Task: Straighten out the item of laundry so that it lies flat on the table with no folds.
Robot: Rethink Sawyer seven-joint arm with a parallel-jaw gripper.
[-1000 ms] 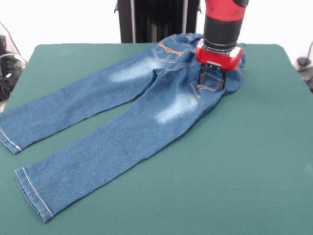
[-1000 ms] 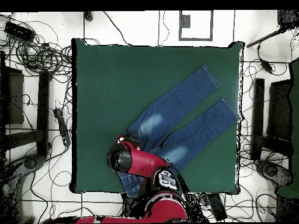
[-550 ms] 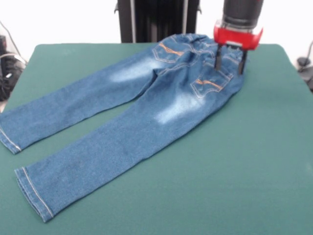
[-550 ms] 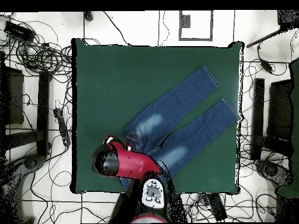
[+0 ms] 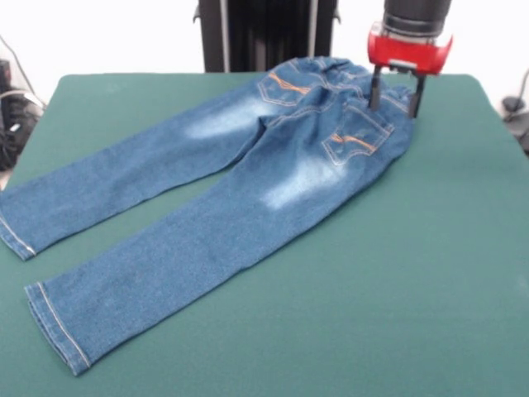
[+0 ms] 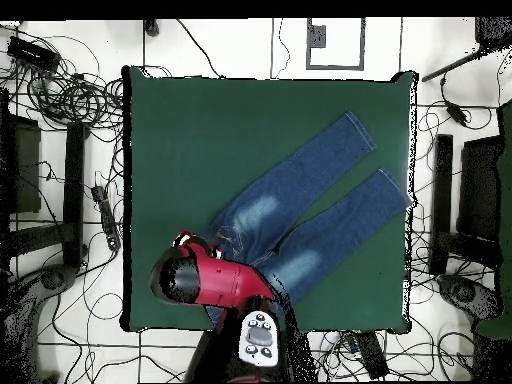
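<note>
So on the big dark green felt-covered counter (image 5: 397,281) there's a small pair of medium-blue denim jeans with faded whitish patches (image 5: 207,207), spread out back side up. In the front view the two legs run out toward the left edge and the near left corner. The hems with the pale stitching sit closest to that side. One hem ends right at the left edge, and the other stops short of the near edge. The legs look pretty flat, with only soft wrinkles. Going right, the seat has the two orange-stitched back pockets, and the elastic waistband bunches up a bit near the far edge, over toward the far right corner.

Above that waistband corner hangs the red and black end effector (image 5: 396,93). Its two dark fingers (image 5: 374,89) point down and are spread apart with nothing between them. The tips sit right over the denim by the right-hand pocket, but I can't tell if they actually touch it.

The rest of the counter is bare green cloth.

The overhead view shows what the front one doesn't: black cables and stands (image 6: 60,150) lie on the floor all round the counter. From up there the red arm (image 6: 215,282) covers the waistband end, so the end effector's fingers are hidden in that view. Only part of the seat and the legs of the jeans show, the legs fanning toward the opposite corner.
</note>
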